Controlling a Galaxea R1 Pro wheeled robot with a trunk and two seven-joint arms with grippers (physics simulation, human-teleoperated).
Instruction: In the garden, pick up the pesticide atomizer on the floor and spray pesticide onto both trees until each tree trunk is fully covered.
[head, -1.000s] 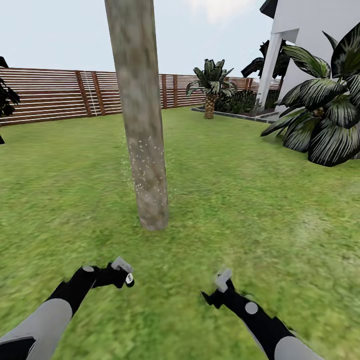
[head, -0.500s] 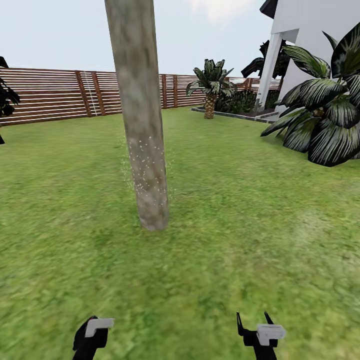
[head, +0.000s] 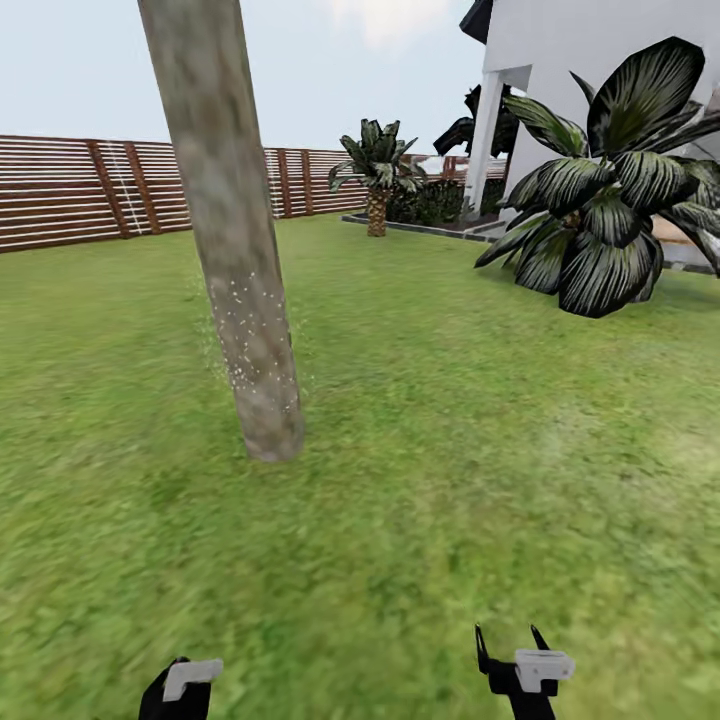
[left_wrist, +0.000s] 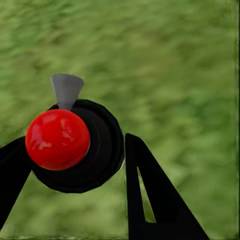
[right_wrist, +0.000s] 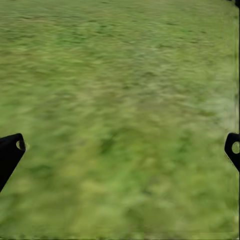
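1. Both arms are drawn in low at the near edge of the head view, with little more than the hands over the grass.
2. The left hand (head: 180, 688) is a black body with a pale grey block on top. In the left wrist view its two black fingers (left_wrist: 150, 200) sit close on either side of the pesticide atomizer (left_wrist: 75, 147), held narrow around it.
3. From that wrist view the atomizer is a round black body seen end-on, with a glossy red ball on top and a small grey cone-shaped nozzle poking out beyond it.
4. The right hand (head: 512, 655) points two thin black prongs away from the robot, with a pale grey block behind them. In the right wrist view the fingertips (right_wrist: 10, 150) stand at opposite edges with bare grass between them: spread wide and holding nothing.
5. The tree trunk (head: 225, 230) rises from the lawn ahead of the left hand and well apart from it, a thick, smooth cylinder of mottled beige-grey bark, leaning slightly.
6. The pesticide (head: 245, 335) shows as fine white specks scattered over the lower trunk, with a faint haze at its sides.
7. The floor (head: 450, 450) is blurry green grass.
8. A brown slatted fence (head: 80, 190) edges the far side of the lawn; a broad-leaved dark plant (head: 600, 220) stands by a white building (head: 600, 60) at the far right.
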